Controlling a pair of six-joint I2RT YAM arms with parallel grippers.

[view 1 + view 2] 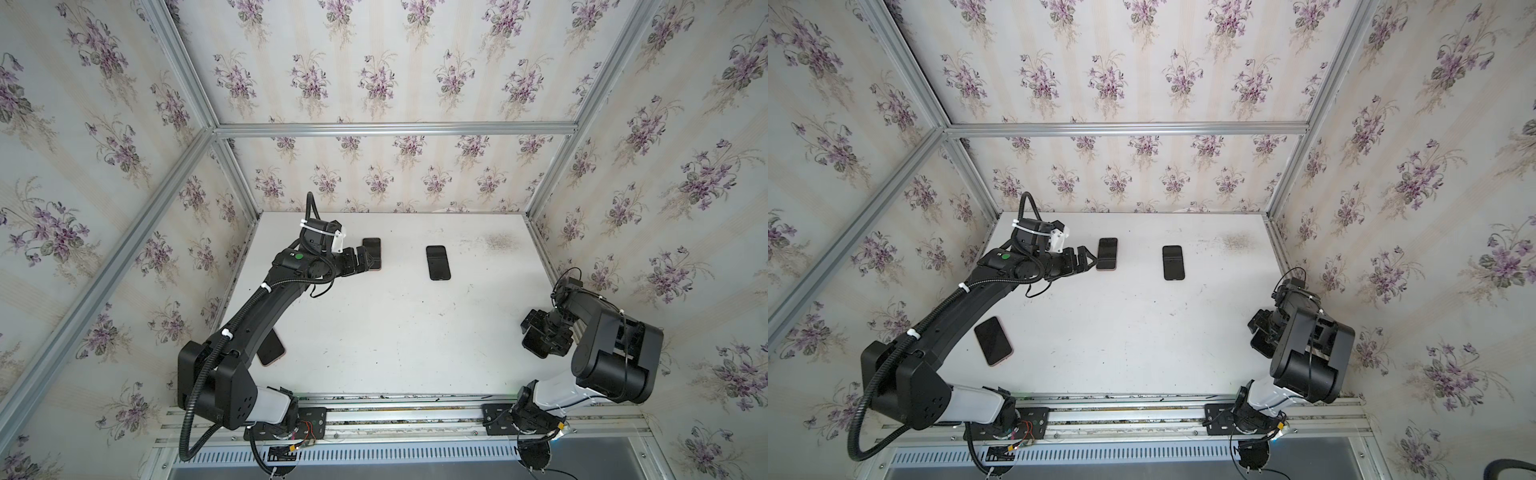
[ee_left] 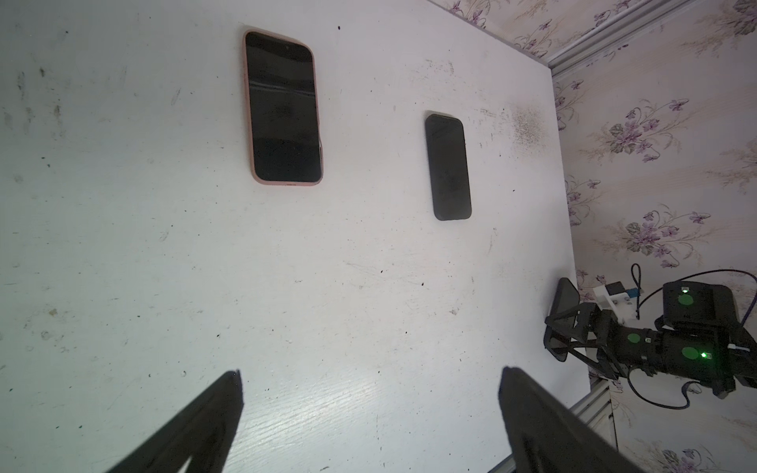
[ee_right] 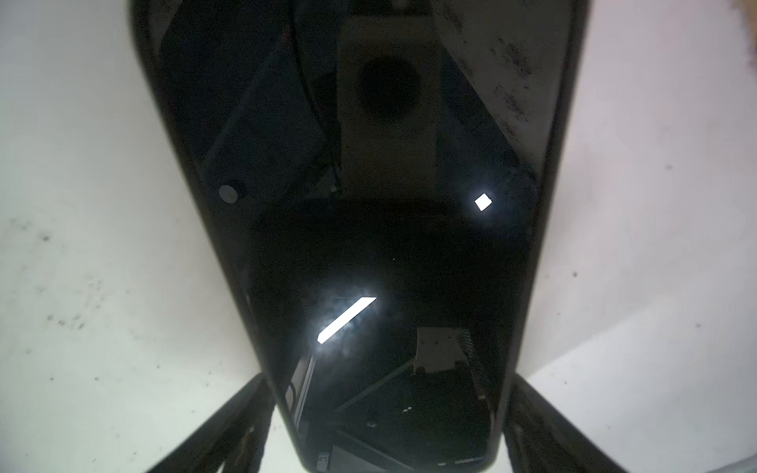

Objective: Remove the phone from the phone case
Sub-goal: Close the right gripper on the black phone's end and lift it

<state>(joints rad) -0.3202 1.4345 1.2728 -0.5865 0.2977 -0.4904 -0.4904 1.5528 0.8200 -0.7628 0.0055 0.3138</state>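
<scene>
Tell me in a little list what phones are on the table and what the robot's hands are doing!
Phones: four
Back row, left: phone in pink case
Back row, right: black phone
Front left: second pink-cased phone
Left hand: open, empty
Right hand: around a fourth phone, grip unclear

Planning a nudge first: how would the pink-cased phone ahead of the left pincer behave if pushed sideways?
Pink-cased phone lies flat, so it would probably slide rather than tip. Its matte rim looks rubbery, so it may drag on the table.
</scene>
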